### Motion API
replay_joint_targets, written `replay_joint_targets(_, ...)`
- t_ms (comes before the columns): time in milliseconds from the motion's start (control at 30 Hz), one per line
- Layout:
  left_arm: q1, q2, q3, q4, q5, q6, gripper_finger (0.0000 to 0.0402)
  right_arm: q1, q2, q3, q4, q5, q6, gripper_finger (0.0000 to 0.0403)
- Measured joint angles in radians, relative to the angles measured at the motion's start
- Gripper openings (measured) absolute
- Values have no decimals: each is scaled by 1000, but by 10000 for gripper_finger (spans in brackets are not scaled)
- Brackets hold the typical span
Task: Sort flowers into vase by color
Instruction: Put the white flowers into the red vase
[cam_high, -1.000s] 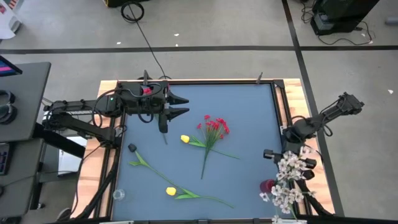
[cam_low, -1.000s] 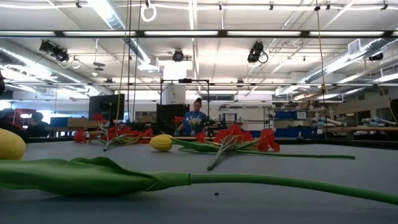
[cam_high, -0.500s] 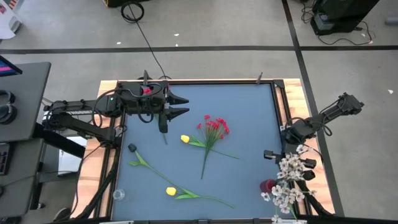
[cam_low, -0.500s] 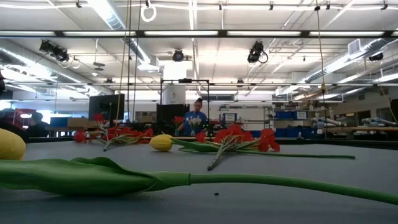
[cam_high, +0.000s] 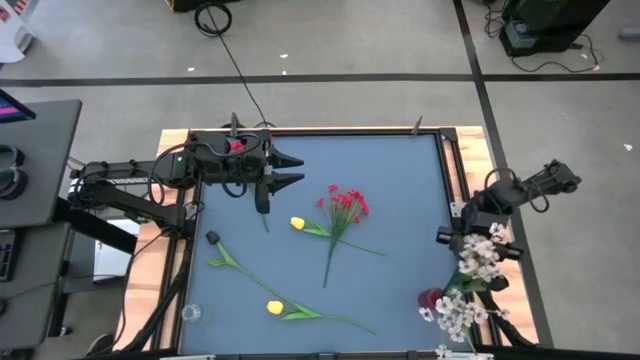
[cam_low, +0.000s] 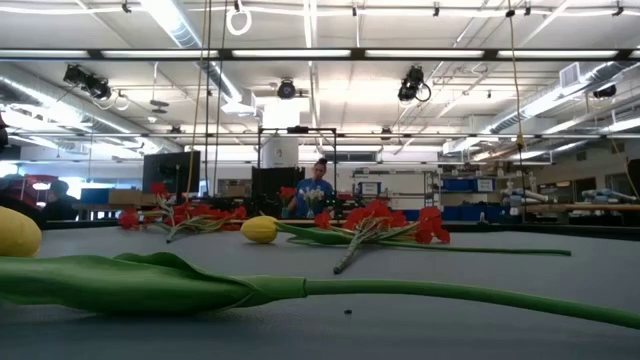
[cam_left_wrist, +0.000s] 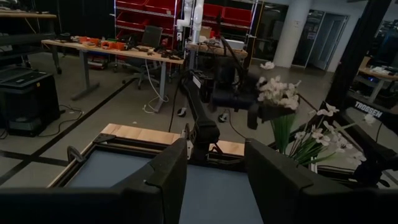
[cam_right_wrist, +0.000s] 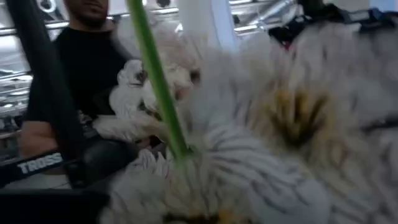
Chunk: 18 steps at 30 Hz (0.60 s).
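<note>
So far only the white flowers stand bunched beside the desk's right edge, right hand open among them, left hand half-open; red flowers and yellow tulips lie unsorted nearby.

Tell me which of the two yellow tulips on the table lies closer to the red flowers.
The yellow tulip nearer the table's middle: its stem runs under the red flowers. The other yellow tulip lies apart, toward the table's near edge.

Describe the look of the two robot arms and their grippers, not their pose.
Both arms are dark, jointed and slim. The left arm carries black cables along its links; the left gripper ends in two pointed black fingers. The right arm looks the same; white TROSSEN lettering marks its frame.
</note>
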Motion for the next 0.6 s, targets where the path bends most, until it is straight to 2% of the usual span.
replay_joint_targets(167, 0, 0, 0, 0, 0, 0, 167, 0, -58, 0, -1, 3, 0, 251)
replay_joint_targets(367, 0, 0, 0, 0, 0, 0, 167, 0, -101, 0, 2, 80, -10, 239)
replay_joint_targets(500, 0, 0, 0, 0, 0, 0, 167, 0, -98, 0, -70, 82, -15, 216)
replay_joint_targets(600, 0, 0, 0, 0, 0, 0, 167, 0, -89, 0, -134, 82, -36, 183)
